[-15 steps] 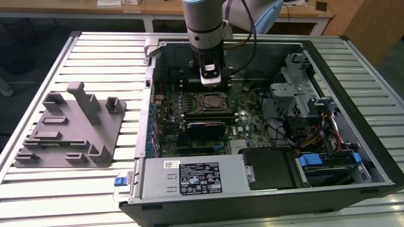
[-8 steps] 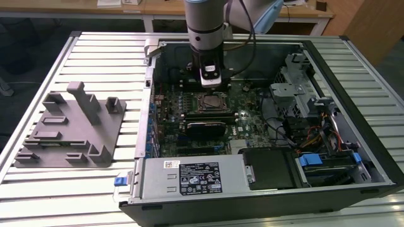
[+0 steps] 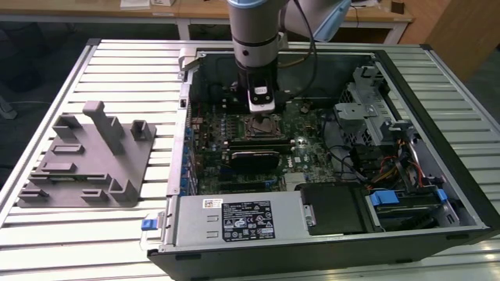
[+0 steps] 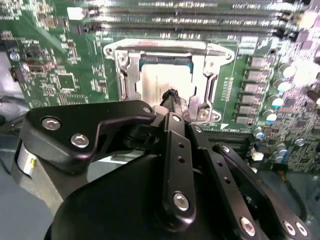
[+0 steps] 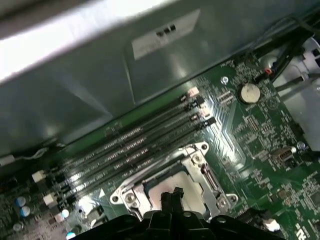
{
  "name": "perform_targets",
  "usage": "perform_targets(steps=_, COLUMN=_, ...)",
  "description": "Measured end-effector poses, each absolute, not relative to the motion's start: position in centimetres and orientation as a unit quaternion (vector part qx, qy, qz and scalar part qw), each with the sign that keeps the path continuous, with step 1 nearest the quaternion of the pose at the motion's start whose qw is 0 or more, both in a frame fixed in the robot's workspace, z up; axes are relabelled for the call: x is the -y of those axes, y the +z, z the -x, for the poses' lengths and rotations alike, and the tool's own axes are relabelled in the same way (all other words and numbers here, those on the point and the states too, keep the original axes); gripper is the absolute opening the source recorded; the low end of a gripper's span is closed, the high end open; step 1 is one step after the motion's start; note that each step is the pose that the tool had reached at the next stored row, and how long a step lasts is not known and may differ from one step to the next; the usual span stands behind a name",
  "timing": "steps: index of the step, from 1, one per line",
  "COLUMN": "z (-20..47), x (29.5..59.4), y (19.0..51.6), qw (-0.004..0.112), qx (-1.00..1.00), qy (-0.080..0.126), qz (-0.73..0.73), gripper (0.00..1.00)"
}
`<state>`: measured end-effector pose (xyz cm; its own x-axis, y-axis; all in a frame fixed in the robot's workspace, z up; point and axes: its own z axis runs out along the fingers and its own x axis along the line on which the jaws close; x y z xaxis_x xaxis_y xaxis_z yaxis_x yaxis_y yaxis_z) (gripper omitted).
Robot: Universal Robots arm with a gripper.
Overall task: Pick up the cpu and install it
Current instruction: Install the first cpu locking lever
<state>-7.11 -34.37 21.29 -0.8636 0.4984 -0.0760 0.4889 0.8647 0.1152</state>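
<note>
Directly beneath the tool [image 4: 172,96], the cpu [image 4: 157,80] lay flat inside the socket [image 4: 155,47] of the motherboard [image 4: 65,75]; the tool's tips were drawn together, clamping nothing. Seating it well, I judged, called for a level chip, corners aligned, and no forcing.

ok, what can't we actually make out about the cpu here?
- cpu: its near part is hidden behind the gripper in both wrist views, so seating in the socket can't be judged.
- Gripper-to-cpu contact: can't tell, because the tip overlaps the chip in both wrist views.
- Exterior view: the socket is too small for detail, and the arm covers its far edge.
</note>
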Motion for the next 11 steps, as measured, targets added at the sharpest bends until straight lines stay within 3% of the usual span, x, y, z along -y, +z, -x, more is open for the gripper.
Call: perform_targets(steps=11, z=7.04, x=34.59, y=21.29, qw=0.049, qx=-0.966, qy=0.046, qz=-0.249, gripper=0.11)
